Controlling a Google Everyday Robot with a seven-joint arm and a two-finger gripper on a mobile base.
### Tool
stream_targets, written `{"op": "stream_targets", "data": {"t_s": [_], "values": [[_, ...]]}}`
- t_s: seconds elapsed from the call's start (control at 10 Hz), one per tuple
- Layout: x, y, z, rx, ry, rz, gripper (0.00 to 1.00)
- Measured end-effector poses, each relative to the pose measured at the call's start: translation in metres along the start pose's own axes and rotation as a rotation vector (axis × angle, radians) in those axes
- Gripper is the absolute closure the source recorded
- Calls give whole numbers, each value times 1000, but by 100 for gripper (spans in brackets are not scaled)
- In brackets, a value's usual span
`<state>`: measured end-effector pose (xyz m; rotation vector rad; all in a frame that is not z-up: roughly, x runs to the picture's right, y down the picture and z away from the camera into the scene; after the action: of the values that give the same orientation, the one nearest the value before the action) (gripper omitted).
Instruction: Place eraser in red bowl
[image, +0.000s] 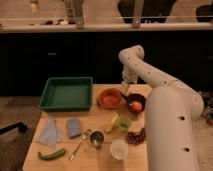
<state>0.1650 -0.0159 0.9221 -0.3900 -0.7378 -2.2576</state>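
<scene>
The red bowl (111, 98) is round, shallow and orange-red, and sits on the wooden table right of the green tray. My gripper (124, 89) hangs at the end of the white arm, just above the bowl's right rim, between it and the dark brown bowl (135, 103). A small pale off-white bit shows at the gripper's tip. It may be the eraser, but I cannot tell. No eraser shows anywhere else on the table or inside the red bowl.
The brown bowl holds an orange thing. A green tray (66, 93) stands at the back left. A blue-grey pad (74, 127), a cloth (49, 134), a green pepper (51, 154), a spoon (79, 143), a metal cup (96, 138), a green cup (124, 123) and a white cup (119, 148) fill the front.
</scene>
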Motion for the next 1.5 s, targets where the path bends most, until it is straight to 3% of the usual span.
{"op": "stream_targets", "data": {"t_s": [0.6, 0.9, 1.5], "values": [[12, 20, 11, 101, 12, -122, 27], [15, 22, 22, 132, -9, -169, 27], [14, 23, 23, 133, -11, -172, 27]]}}
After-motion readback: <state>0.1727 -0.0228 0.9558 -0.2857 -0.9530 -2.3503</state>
